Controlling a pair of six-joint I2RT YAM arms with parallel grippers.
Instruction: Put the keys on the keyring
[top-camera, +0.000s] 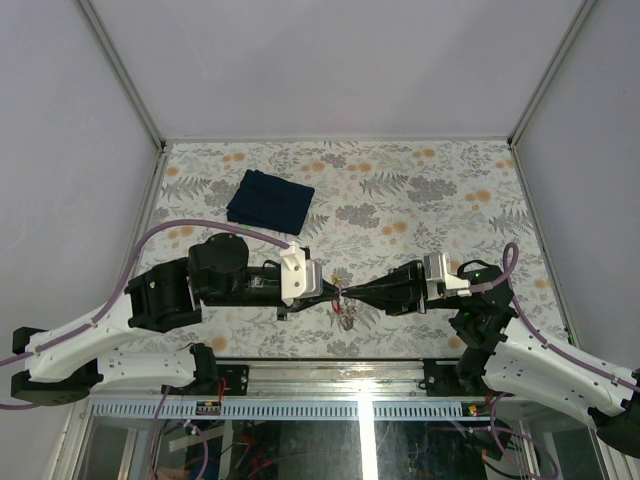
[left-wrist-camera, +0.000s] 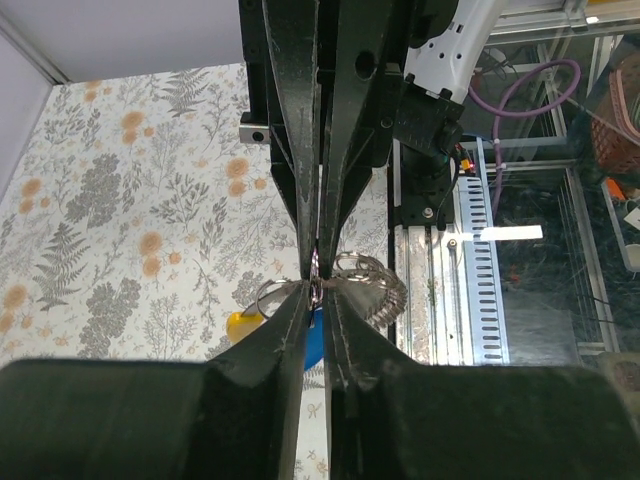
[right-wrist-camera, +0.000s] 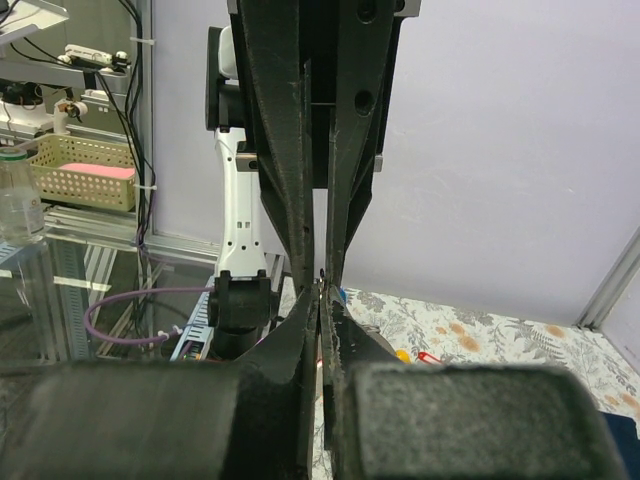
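Apparently left jaws and right jaws pinch the keyring (left-wrist-camera: 272, 289) high above the table.

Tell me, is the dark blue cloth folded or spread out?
Folded: the cloth lies as a small neat rectangle on the table, with what looks like a layered edge.

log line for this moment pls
left tool: shut on keyring | right tool: shut on keyring | pose: tip to tip, midair | keys: yellow, blue tags hang below
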